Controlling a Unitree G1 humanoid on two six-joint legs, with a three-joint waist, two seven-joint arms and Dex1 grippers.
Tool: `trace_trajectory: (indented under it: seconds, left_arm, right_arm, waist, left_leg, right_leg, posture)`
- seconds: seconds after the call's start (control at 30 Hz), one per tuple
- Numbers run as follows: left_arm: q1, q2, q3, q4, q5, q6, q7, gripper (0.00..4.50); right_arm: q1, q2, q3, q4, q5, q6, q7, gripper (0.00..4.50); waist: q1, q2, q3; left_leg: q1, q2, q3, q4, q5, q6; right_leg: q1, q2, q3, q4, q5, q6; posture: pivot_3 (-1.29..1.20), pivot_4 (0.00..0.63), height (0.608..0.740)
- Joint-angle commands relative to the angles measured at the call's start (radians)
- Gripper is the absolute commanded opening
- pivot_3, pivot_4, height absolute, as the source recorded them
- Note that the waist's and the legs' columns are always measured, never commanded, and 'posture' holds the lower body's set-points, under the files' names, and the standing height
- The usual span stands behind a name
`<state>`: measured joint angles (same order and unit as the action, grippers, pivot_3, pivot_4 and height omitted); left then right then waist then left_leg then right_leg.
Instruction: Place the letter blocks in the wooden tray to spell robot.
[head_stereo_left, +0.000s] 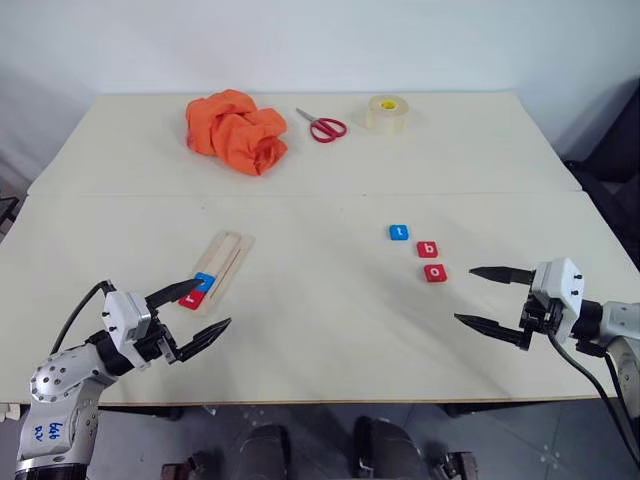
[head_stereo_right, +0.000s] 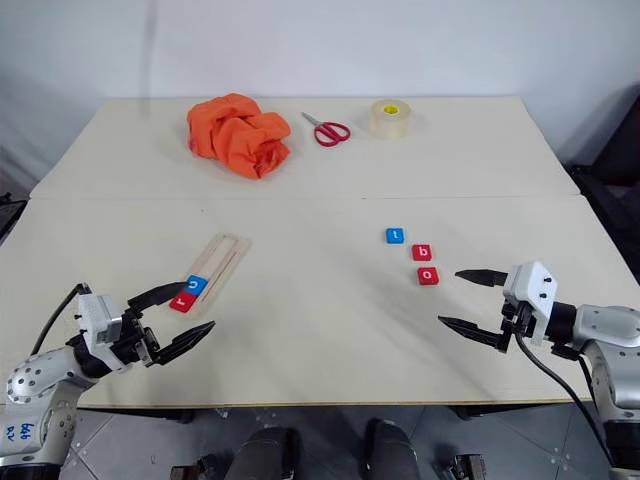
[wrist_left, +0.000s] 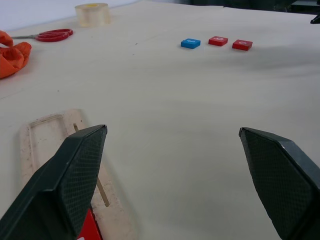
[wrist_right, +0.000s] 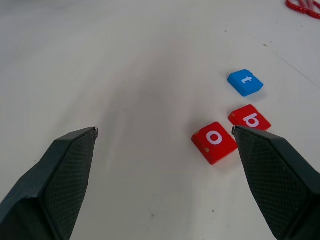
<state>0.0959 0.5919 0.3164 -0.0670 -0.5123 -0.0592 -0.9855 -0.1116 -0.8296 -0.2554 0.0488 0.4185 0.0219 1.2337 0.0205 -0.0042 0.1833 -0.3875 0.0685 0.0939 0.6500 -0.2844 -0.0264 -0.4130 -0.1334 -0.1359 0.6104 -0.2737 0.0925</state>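
The wooden tray (head_stereo_left: 222, 268) lies left of centre, slanting away from me. At its near end sit a red "r" block (head_stereo_left: 192, 298) and, just beyond it, a blue block (head_stereo_left: 205, 282) whose letter I cannot read. My left gripper (head_stereo_left: 213, 303) is open beside that near end, and one finger crosses the blue block in the head view. To the right lie three loose blocks: a blue "t" (head_stereo_left: 399, 232), a red "b" (head_stereo_left: 428, 249) and a red "o" (wrist_right: 215, 141). My right gripper (head_stereo_left: 463, 294) is open and empty, just right of the "o".
At the back of the table lie a crumpled orange cloth (head_stereo_left: 236, 130), red-handled scissors (head_stereo_left: 322, 125) and a roll of tape (head_stereo_left: 387, 113). A seam runs across the table between them and the blocks. The table's front edge is close below both grippers.
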Motion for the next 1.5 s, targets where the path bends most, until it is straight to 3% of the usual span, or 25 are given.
trace_trajectory:
  seconds: [0.03, 0.33, 0.5, 0.67, 0.97, 1.13, 1.5]
  left_arm:
    - [-0.004, 0.009, 0.025, -0.035, -0.012, -0.002, 0.013, 4.50]
    - [0.054, 0.007, 0.057, -0.131, -0.037, 0.067, 0.093, 4.50]
    - [0.154, 0.002, 0.143, -0.200, -0.054, 0.125, 0.150, 4.50]
    - [0.368, 0.016, 0.252, -0.287, -0.067, 0.250, 0.199, 4.50]
    - [0.503, -0.016, 0.322, -0.352, -0.051, 0.317, 0.257, 4.50]
    - [0.465, -0.016, 0.314, -0.369, -0.037, 0.375, 0.331, 4.50]
    - [0.156, 0.047, 0.180, -0.402, -0.046, 0.722, 0.552, 4.50]
  right_arm:
    - [-0.015, 0.002, 0.000, 0.001, 0.006, -0.013, -0.002, 4.49]
    - [-0.099, 0.007, 0.037, 0.049, 0.007, -0.013, 0.017, 4.49]
    - [-0.149, 0.004, 0.059, 0.122, -0.005, -0.037, 0.047, 4.49]
    - [-0.241, 0.018, 0.101, 0.230, -0.023, -0.077, 0.095, 4.49]
    - [-0.356, 0.051, 0.152, 0.363, -0.051, -0.139, 0.163, 4.49]
    - [-0.376, 0.058, 0.163, 0.384, -0.054, -0.155, 0.185, 4.49]
    - [-0.346, 0.062, 0.159, 0.337, -0.048, -0.136, 0.174, 4.49]
  waist:
    - [0.000, 0.000, 0.000]
    - [-0.004, 0.000, 0.000]
    - [-0.009, 0.000, 0.000]
    - [-0.030, -0.002, 0.001]
    - [-0.023, -0.003, 0.002]
    - [-0.023, -0.003, 0.002]
    - [-0.023, -0.003, 0.002]
  left_leg:
    - [0.000, 0.000, 0.000, 0.000, 0.000, 0.000]
    - [0.000, 0.000, 0.003, 0.000, -0.002, 0.001]
    - [0.000, 0.001, 0.004, 0.001, -0.003, 0.001]
    - [0.001, 0.002, 0.007, 0.002, -0.005, 0.001]
    - [0.001, 0.003, 0.008, 0.003, -0.007, 0.000]
    - [0.000, 0.004, 0.008, 0.002, -0.007, 0.000]
    - [0.001, 0.003, 0.008, 0.003, -0.007, 0.000]
  right_leg:
    - [0.000, 0.000, 0.000, 0.000, 0.000, 0.000]
    - [-0.001, 0.000, 0.003, 0.000, 0.000, 0.000]
    - [-0.001, 0.001, 0.003, 0.000, 0.000, -0.001]
    - [-0.002, 0.001, 0.005, -0.001, 0.000, -0.001]
    - [-0.003, 0.002, 0.005, -0.001, -0.001, -0.003]
    - [-0.004, 0.002, 0.005, 0.000, -0.002, -0.003]
    - [-0.004, 0.002, 0.006, 0.002, -0.001, -0.003]
  posture:
    - [0.00, 0.150, 0.740]
    - [0.00, 0.150, 0.740]
    - [0.00, 0.150, 0.740]
    - [0.00, 0.150, 0.740]
    - [0.00, 0.150, 0.740]
    - [0.00, 0.150, 0.740]
    - [0.00, 0.150, 0.740]
